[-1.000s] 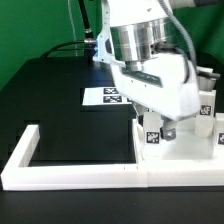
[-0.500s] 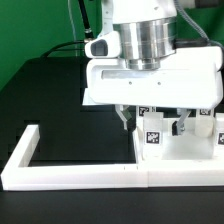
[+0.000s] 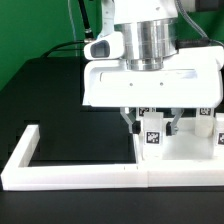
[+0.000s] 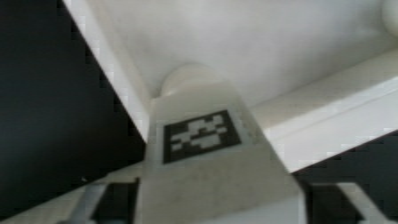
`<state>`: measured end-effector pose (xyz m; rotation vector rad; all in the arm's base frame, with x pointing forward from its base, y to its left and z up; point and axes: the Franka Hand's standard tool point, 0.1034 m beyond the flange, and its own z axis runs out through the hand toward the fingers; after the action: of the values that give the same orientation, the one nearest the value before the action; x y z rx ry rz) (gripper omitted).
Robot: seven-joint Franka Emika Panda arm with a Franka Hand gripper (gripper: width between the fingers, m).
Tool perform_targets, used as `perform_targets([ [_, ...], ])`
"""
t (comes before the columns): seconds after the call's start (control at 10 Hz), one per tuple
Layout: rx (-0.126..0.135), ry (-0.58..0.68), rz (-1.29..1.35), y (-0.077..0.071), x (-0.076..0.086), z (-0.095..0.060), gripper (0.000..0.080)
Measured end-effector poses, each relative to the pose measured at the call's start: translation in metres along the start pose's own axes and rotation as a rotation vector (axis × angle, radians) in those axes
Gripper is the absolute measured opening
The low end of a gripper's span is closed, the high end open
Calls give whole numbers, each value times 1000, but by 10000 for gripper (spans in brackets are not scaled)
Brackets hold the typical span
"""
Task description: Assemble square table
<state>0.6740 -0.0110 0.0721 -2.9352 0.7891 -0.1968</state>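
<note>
Gripper (image 3: 153, 124) is lowered over a short white leg (image 3: 152, 138), one finger (image 3: 138, 124) seen at 9 o'clock of the leg and the other at 3 o'clock. Jaws are partly spread with the leg between them; whether the pads press on it cannot be told. In the wrist view the leg (image 4: 199, 140) is seen between the two dark fingers (image 4: 103, 205), its black-and-white tag facing the camera.

The leg is stood upright on the white square slab (image 3: 185, 158), near the slab's 7 o'clock corner in the exterior view. A second tagged leg (image 3: 219, 134) is seen at 3 o'clock of the held-between leg, at the picture's edge, well apart from the fingers. The slab's raised rim (image 4: 111, 60) shows in the wrist view beside the leg.

A long white border wall (image 3: 60, 176) runs at 6 o'clock of the slab, touching it, and turns up at 9 o'clock. All is set on a black table (image 3: 50, 95).
</note>
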Motion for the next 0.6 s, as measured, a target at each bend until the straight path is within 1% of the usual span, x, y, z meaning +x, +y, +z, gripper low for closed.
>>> perform_targets([
  [0.1, -4, 0, 90, 3, 1, 1, 292],
  [0.2, -6, 3, 177, 4, 1, 1, 292],
  [0.3, -6, 5, 332, 6, 2, 1, 292],
  [0.6, 26, -63, 848, 13, 1, 1, 292],
])
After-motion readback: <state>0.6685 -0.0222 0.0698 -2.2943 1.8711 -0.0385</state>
